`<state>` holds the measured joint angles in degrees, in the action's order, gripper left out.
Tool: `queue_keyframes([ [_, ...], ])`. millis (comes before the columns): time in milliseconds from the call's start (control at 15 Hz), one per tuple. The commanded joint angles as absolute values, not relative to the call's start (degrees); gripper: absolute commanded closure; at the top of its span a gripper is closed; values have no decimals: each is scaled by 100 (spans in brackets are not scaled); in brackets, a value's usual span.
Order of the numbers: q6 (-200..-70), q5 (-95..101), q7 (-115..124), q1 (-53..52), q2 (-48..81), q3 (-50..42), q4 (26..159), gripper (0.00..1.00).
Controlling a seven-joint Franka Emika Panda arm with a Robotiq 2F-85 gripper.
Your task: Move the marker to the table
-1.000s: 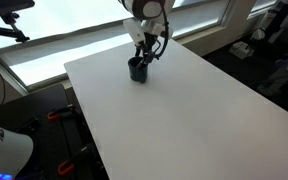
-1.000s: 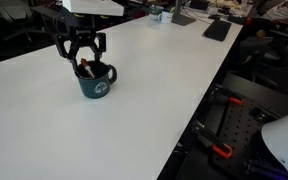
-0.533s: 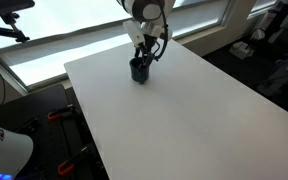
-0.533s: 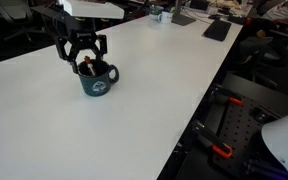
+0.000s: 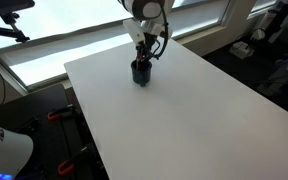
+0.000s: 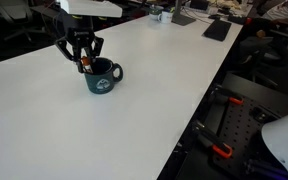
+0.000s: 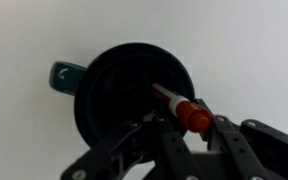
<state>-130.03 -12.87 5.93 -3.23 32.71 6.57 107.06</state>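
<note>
- Your jaws have drawn in since the last frame; the mug [image 6: 102, 80] has nudged right
- The gripper [image 6: 84, 62] points down at a slight tilt, clenched on the marker [image 7: 174, 103], which sits in the mug, far left on the table [image 6: 154, 120]

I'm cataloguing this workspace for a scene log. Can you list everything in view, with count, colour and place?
table: one, white, fills most of both exterior views.
mug: one, dark teal, standing on the table under the gripper.
marker: one, red cap showing, sticking up out of the mug.
flat pad: one, black, lying at the table's far end.
window: one, bright, behind the table.
arm: one, white and black, above the mug.
gripper: one, black, pinched on the marker's top.
</note>
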Motion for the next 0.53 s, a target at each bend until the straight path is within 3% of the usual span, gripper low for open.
queue_keyframes([
  [0,-12916,-1393,444,-296,3298,683,10623,92],
  [467,-12940,-1446,485,-279,3247,683,10667,92],
])
